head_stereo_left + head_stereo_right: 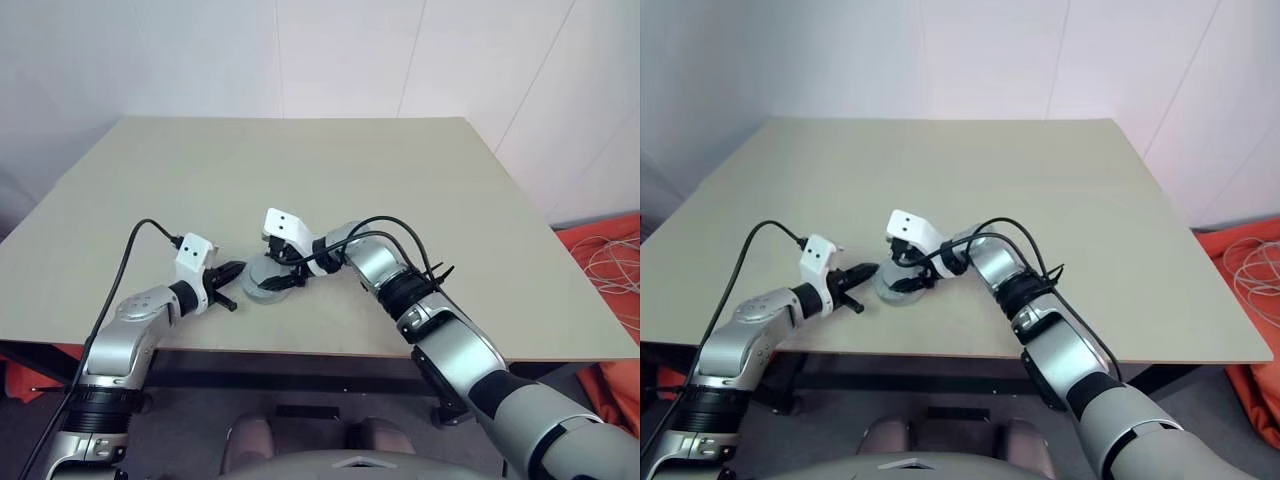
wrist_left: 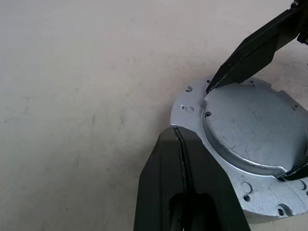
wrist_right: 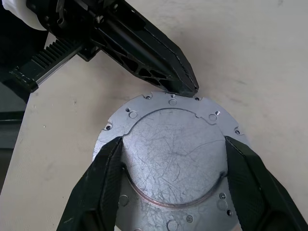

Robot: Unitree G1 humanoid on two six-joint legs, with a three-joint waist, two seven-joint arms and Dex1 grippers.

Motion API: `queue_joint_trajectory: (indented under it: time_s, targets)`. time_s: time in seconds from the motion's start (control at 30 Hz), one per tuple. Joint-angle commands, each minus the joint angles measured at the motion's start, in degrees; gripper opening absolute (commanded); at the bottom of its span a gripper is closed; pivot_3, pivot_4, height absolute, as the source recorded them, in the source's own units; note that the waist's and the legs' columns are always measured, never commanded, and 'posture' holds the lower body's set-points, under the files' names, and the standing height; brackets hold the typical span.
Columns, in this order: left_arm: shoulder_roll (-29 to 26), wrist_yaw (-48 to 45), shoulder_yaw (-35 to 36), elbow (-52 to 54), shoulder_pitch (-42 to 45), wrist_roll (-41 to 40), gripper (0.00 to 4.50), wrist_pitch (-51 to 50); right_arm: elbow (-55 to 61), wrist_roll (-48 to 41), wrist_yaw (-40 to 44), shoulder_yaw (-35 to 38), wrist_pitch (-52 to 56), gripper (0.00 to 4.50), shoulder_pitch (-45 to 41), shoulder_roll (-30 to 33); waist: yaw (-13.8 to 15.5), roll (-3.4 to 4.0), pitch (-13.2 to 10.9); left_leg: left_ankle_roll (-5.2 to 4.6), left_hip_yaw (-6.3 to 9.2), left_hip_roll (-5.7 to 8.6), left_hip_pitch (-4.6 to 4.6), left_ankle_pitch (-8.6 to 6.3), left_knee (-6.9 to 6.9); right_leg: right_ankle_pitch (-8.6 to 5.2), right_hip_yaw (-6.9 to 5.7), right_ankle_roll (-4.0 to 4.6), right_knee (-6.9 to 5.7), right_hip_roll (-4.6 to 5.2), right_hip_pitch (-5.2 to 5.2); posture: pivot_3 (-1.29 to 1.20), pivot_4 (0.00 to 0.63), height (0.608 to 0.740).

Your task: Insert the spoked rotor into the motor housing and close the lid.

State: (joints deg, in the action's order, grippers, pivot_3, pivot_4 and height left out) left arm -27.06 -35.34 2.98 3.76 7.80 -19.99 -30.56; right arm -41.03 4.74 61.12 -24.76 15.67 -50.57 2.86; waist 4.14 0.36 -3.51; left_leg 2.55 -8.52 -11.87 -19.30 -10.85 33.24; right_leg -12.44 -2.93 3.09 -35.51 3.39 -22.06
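L hand point(image 1: 228, 287) fingers pressed together, R hand point(image 3: 173, 159) fingers spread wide

My worktop point(image 1: 300, 180) lies bare and wide beyond the round grey disc point(image 3: 173, 159), so either arm has free passage toward the far edge and both sides. The crowding is all at the near edge. My right jaws point(image 3: 173, 166) straddle the disc's raised centre, one finger on each side, blocking those flanks. My left jaws point(image 2: 180, 144), pressed together, sit with their tip at the disc's flange, closing off that side as well.
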Motion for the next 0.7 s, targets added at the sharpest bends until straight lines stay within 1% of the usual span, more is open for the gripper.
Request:
queue_joint_trajectory:
  time_s: [0.03,0.13,0.23,0.33,0.43,0.5,0.63,0.7]
  targets:
    - [-0.1,-0.2,-1.6,0.5,0.3,0.7,0.00,-1.2,2.6,-0.6,2.9,-0.2,4.9,4.48,1.4,1.6,0.0,0.00,0.0,0.00,0.00,0.00,0.00,0.00,0.00,0.00,0.00,0.00,0.02,0.00,0.02,0.00,0.000,0.740]
    - [-0.1,-0.3,-1.7,0.6,0.5,0.7,0.00,-1.3,6.0,-1.9,4.3,0.5,7.6,4.48,2.0,2.5,0.0,0.00,0.0,0.00,-0.01,0.00,-0.03,0.00,-0.06,0.00,0.00,0.00,0.07,-0.01,0.01,0.00,0.000,0.740]
    - [-0.1,-0.4,-1.8,0.7,0.7,0.7,0.00,-1.5,8.1,-3.1,3.4,2.3,10.4,4.48,1.9,3.6,0.1,0.00,0.0,0.00,-0.02,0.00,-0.07,0.00,-0.11,0.00,0.00,0.00,0.11,-0.01,-0.02,0.00,0.000,0.740]
    - [-0.2,-0.6,-1.8,0.7,0.6,0.6,0.00,-1.6,12.8,-7.3,4.2,6.4,17.4,4.48,1.9,5.7,0.2,-0.01,0.0,0.00,-0.03,0.00,-0.15,0.00,-0.12,0.00,-0.01,0.00,0.12,-0.01,-0.08,0.00,0.000,0.740]
    - [-0.4,-0.8,-1.9,0.7,0.5,0.5,0.00,-1.7,15.7,-10.8,3.0,10.3,24.9,4.48,1.9,7.5,0.3,-0.01,0.0,0.00,-0.03,0.01,-0.22,0.00,-0.11,0.01,-0.01,0.01,0.17,-0.01,-0.11,0.00,0.000,0.740]
    - [-0.5,-0.9,-1.9,0.8,0.4,0.5,0.00,-1.7,17.1,-13.0,0.4,13.8,31.2,4.48,2.6,8.5,0.3,-0.01,0.0,0.00,-0.04,0.00,-0.25,0.00,-0.12,0.01,-0.01,0.01,0.17,-0.03,-0.14,0.00,0.000,0.740]
    - [-0.7,-1.2,-1.9,0.8,0.0,0.5,0.00,-1.7,23.6,-19.7,0.1,16.0,54.1,4.48,5.9,11.8,0.7,-0.01,0.0,0.01,-0.04,-0.01,-0.27,0.01,-0.18,0.01,-0.03,0.01,0.25,-0.05,-0.15,0.00,0.000,0.740]
    - [-0.8,-1.4,-1.9,0.8,-0.1,0.5,0.00,-1.8,25.1,-22.9,-2.0,19.1,63.8,4.48,7.0,11.3,0.9,0.00,0.0,0.00,-0.04,-0.01,-0.29,0.01,-0.21,0.02,-0.03,0.02,0.37,-0.06,-0.12,0.00,0.000,0.740]
